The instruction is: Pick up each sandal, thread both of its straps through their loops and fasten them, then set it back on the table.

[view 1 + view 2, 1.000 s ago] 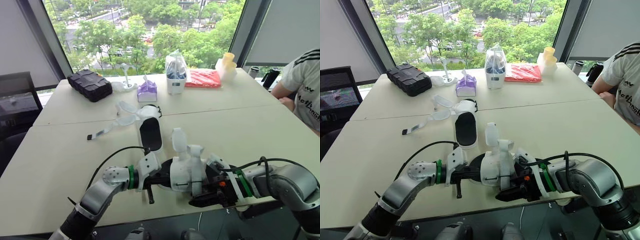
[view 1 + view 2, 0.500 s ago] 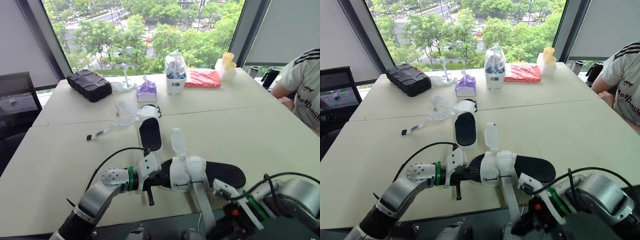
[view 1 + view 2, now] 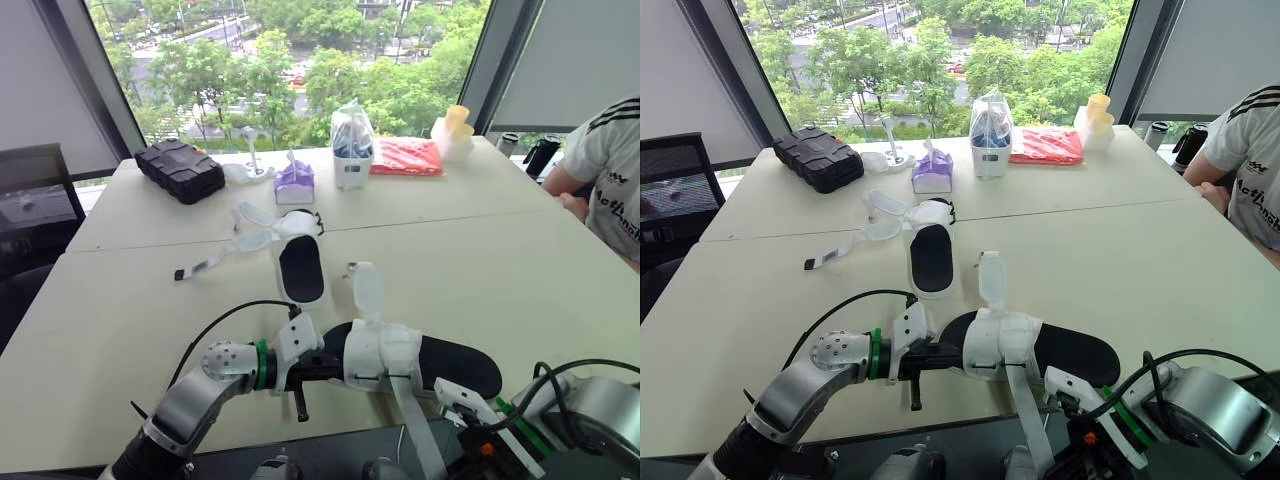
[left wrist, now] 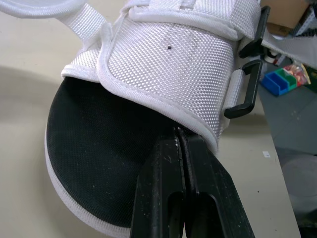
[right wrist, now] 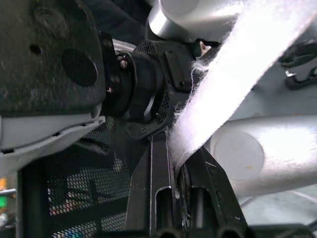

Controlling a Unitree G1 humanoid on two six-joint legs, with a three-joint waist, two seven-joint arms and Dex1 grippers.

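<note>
The near sandal (image 3: pixel 445 366), black-soled with a white upper, lies at the table's front edge. My left gripper (image 3: pixel 322 368) is shut on the rim of its white upper (image 4: pixel 168 79), toe side. One short strap (image 3: pixel 365 292) stands up from it. A long white strap (image 3: pixel 412 425) runs from the upper down past the table edge. My right gripper (image 5: pixel 174 156), below the edge, is shut on that long strap (image 5: pixel 233 74). The second sandal (image 3: pixel 300 266) lies farther back, its loose straps (image 3: pixel 220 256) spread to the left.
At the far side stand a black case (image 3: pixel 180 168), a purple tissue pack (image 3: pixel 294 182), a clear bagged item (image 3: pixel 351 146), a red packet (image 3: pixel 405 156) and yellow-topped containers (image 3: pixel 452 130). A person (image 3: pixel 608 170) sits at the right edge.
My right gripper has left the sandal's upper and dropped below the table's front edge, drawing the long strap down with it. The sandal's heel now lies uncovered. The left gripper kept its hold.
</note>
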